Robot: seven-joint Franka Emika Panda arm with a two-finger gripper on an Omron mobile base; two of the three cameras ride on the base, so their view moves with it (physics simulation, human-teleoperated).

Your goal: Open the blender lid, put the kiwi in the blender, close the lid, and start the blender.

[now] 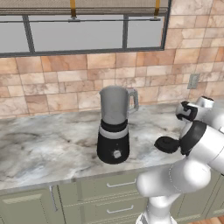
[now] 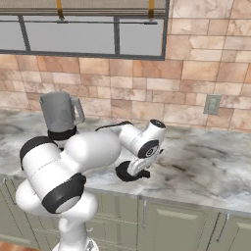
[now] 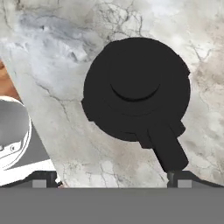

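Tabletop (image 1: 43,148): grey-veined marble, directly under the end effector (image 3: 111,178).

Blender (image 1: 113,127): well apart from the end effector, off to its left and a little farther toward the wall. Upright, jar mouth uncovered, front knob facing the base.

Blender lid (image 3: 136,94): flat on the tabletop directly below the end effector, knob side up, pour-lip pointing toward one fingertip (image 3: 179,177). Already off the jar.

End effector state: jaws spread fully apart, holding nothing, poised close above the lid.

Step in hand, as judged: clear the parked lid and go for the fruit.
- Lift straight up before any sideways travel, so that no fingertip catches the pour-lip or drags the lid.
- Keep the jaws apart during the retreat.
- Leave the lid where it lies, clear of the tabletop edge, ready for a later pick by the raised centre knob.
- Swing the elbow wide of the jar handle; a nudge could turn or tip the blender.

Count: one tabletop, one blender, one blender lid, one wall outlet (image 1: 193,81).
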